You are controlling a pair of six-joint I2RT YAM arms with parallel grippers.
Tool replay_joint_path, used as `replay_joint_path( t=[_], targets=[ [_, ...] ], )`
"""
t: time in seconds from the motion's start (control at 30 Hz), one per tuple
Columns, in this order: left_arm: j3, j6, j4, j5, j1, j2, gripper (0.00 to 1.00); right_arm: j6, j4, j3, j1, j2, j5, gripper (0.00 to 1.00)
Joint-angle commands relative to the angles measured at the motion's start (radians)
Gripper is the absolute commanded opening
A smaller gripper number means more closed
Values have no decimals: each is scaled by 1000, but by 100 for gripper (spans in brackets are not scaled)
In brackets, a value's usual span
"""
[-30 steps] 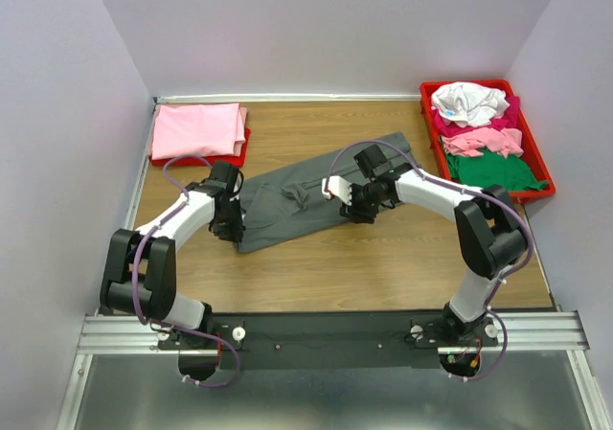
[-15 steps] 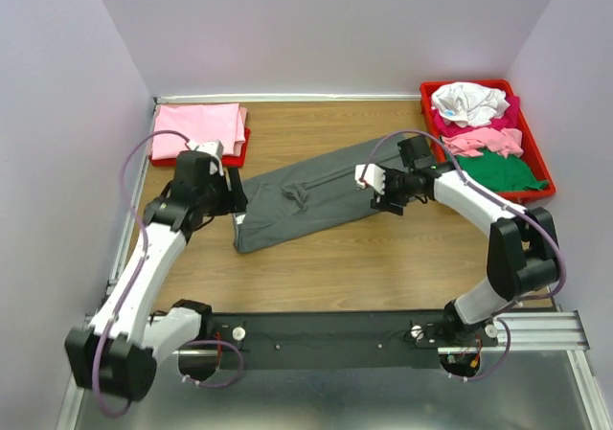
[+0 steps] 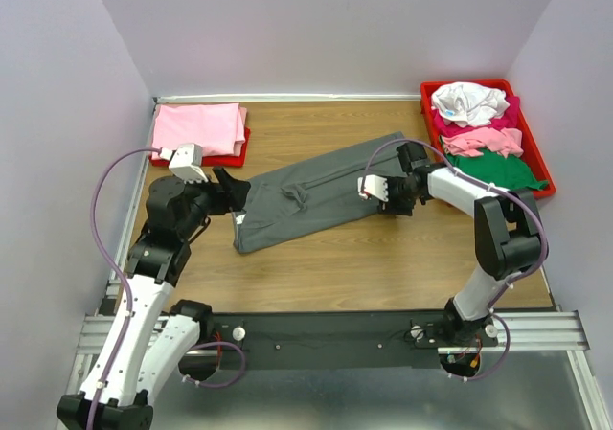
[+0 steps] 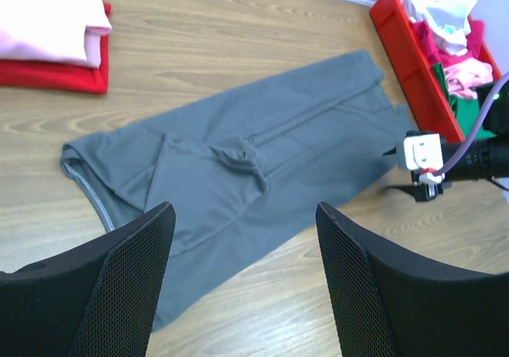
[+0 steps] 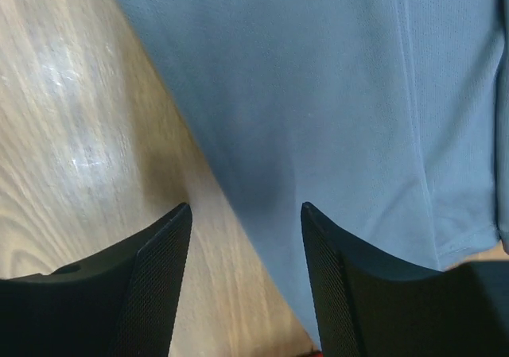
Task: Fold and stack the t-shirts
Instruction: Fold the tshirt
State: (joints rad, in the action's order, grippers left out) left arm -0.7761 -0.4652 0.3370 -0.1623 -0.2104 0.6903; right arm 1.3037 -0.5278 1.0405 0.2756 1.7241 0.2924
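A dark grey t-shirt (image 3: 316, 195) lies folded into a long slanted strip on the wooden table, with a small bunch near its middle (image 4: 238, 152). My left gripper (image 3: 230, 189) hovers above the strip's left end, open, with nothing between its fingers (image 4: 242, 214). My right gripper (image 3: 393, 200) is low over the strip's right part, also open and empty. In the right wrist view (image 5: 246, 210) it straddles the shirt's edge (image 5: 342, 95), one finger over bare wood. A folded pink t-shirt (image 3: 196, 128) rests on a red tray at the back left.
A red tray (image 3: 541, 176) at the back right holds loose white (image 3: 469, 102), pink (image 3: 484, 143) and green (image 3: 493, 169) shirts. The pink stack's tray rim (image 4: 56, 77) shows in the left wrist view. Purple walls enclose the table on three sides.
My left gripper has let go of the grey shirt's left end, opened and risen almost straight up. My right gripper has opened and moved right, from the strip's middle to its right part.
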Motion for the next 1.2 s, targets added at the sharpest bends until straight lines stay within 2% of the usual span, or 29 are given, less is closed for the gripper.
replay_joint_path(
  t=[0.0, 0.07, 0.1, 0.3, 0.37, 0.43, 0.57, 0.6, 0.8, 1.03, 1.07, 1.17],
  targets=[
    [27, -6, 22, -39, 5, -61, 79, 9, -26, 7, 2, 49, -67, 61],
    [43, -13, 14, -45, 5, -80, 79, -9, -24, 15, 2, 66, -75, 54],
    [49, -16, 11, -51, 5, -86, 79, -20, -24, 27, 2, 75, -78, 46],
    [63, -16, 5, -65, 5, -106, 79, -50, -24, 10, 4, 69, -79, 18],
    [80, -18, -10, -75, 5, -109, 79, -64, -23, -10, 2, 55, -65, 15],
    [93, -35, -27, -98, 5, -107, 79, -70, -21, -42, 4, 29, -58, 8],
    [109, -47, -52, -135, 5, -104, 79, -95, -21, -112, 4, -43, -16, 7],
    [113, -52, -55, -141, 5, -107, 79, -96, -23, -129, 5, -63, -9, 4],
    [141, -88, -92, -178, 5, -120, 79, -106, -87, -267, 30, -222, -21, 3],
    [163, -128, -167, -235, 5, -65, 79, -138, -288, -392, 105, -458, 7, 4],
    [163, -127, -176, -235, 5, -43, 79, -142, -335, -392, 126, -481, 19, 7],
    [150, -119, -197, -223, 5, -9, 79, -193, -373, -356, 145, -541, 48, 38]
  ],
)
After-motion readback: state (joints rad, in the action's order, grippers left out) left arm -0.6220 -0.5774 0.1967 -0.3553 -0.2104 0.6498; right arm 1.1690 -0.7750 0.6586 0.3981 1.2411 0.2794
